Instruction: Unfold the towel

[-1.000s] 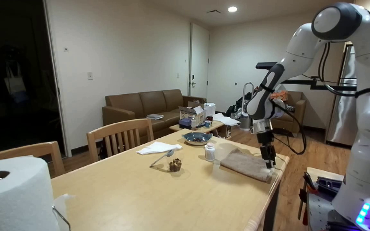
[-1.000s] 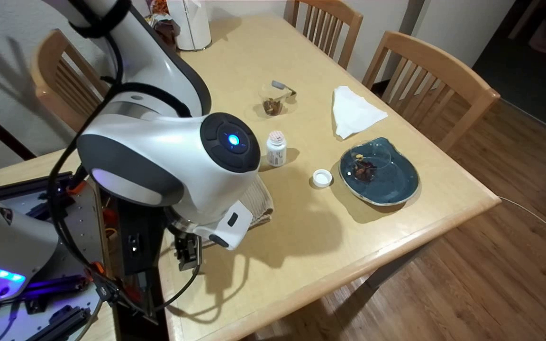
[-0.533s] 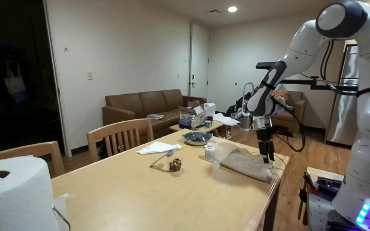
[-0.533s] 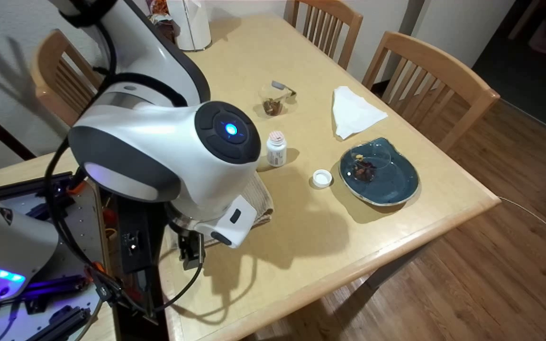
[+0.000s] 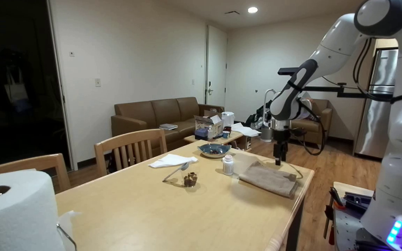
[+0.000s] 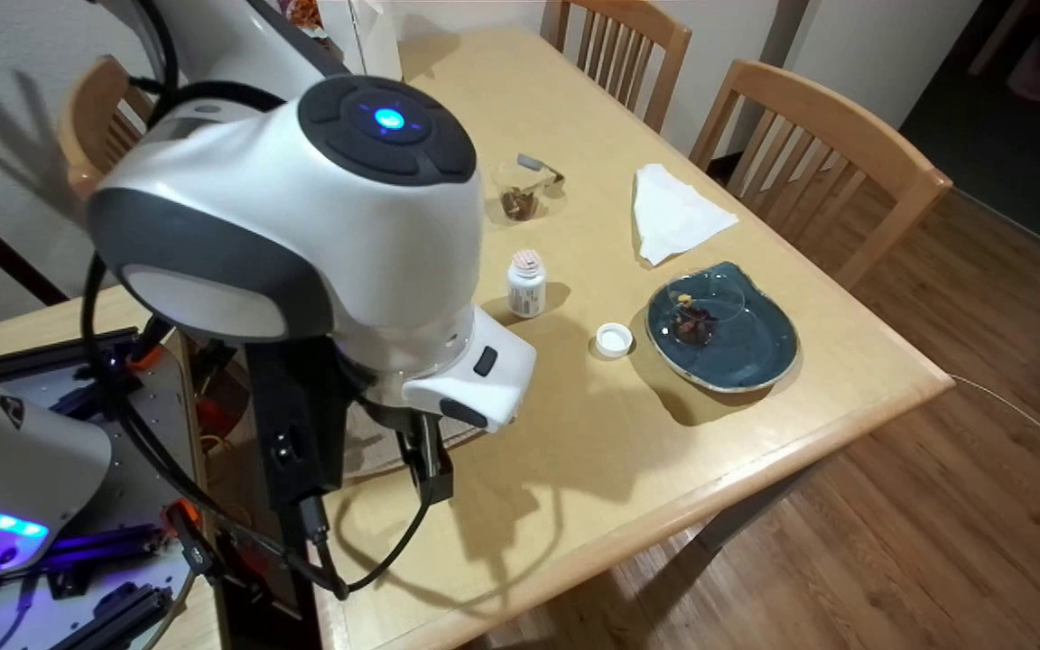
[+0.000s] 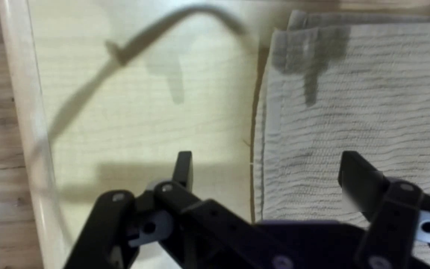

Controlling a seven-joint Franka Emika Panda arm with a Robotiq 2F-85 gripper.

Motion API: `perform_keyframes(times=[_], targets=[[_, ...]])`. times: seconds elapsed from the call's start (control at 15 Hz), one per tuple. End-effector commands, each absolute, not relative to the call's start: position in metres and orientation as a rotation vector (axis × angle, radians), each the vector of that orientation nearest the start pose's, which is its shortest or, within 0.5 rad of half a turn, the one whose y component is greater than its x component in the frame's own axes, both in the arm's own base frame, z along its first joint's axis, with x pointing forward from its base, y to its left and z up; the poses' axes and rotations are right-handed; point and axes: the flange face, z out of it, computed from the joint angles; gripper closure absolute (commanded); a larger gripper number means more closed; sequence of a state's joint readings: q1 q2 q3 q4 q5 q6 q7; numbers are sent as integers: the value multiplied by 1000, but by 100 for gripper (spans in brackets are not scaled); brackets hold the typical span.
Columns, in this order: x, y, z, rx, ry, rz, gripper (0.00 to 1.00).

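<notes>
I see a pale wooden table [image 5: 159, 209] and, reaching over it from 3 o'clock in an exterior view, a white robot arm [image 5: 337, 45]. On the table lies a folded grey-brown towel [image 5: 269, 179], its long axis seeming to run from 10 to 4 o'clock. The gripper [image 7: 267, 160] hangs above, holding nothing, fingers [image 7: 183, 170] spread wide. In the wrist view the towel stretches toward 3 o'clock, and its edge [image 7: 261, 149], running 12 to 6, falls between the fingers. The next move, I judge, turns on that edge.
</notes>
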State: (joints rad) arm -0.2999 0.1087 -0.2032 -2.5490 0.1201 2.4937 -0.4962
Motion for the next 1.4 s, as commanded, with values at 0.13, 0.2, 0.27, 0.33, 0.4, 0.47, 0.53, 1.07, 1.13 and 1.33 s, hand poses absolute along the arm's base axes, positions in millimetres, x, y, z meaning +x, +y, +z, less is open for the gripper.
perform_keyframes(times=[0.13, 0.2, 0.27, 0.33, 0.4, 0.47, 0.53, 1.07, 1.13, 1.33], targets=[[395, -208, 191, -3023, 4, 79, 0], [397, -206, 185, -3015, -13, 80, 0], [400, -203, 180, -3003, -26, 80, 0], [402, -201, 176, -2994, -39, 75, 0], [403, -200, 173, -2985, -51, 71, 6], [405, -199, 170, -2983, -59, 73, 26], [406, -198, 166, -2977, -60, 79, 32], [406, -207, 155, -2968, -12, 120, 0], [406, -207, 156, -2969, -1, 124, 0], [404, -203, 168, -2980, -3, 118, 0]])
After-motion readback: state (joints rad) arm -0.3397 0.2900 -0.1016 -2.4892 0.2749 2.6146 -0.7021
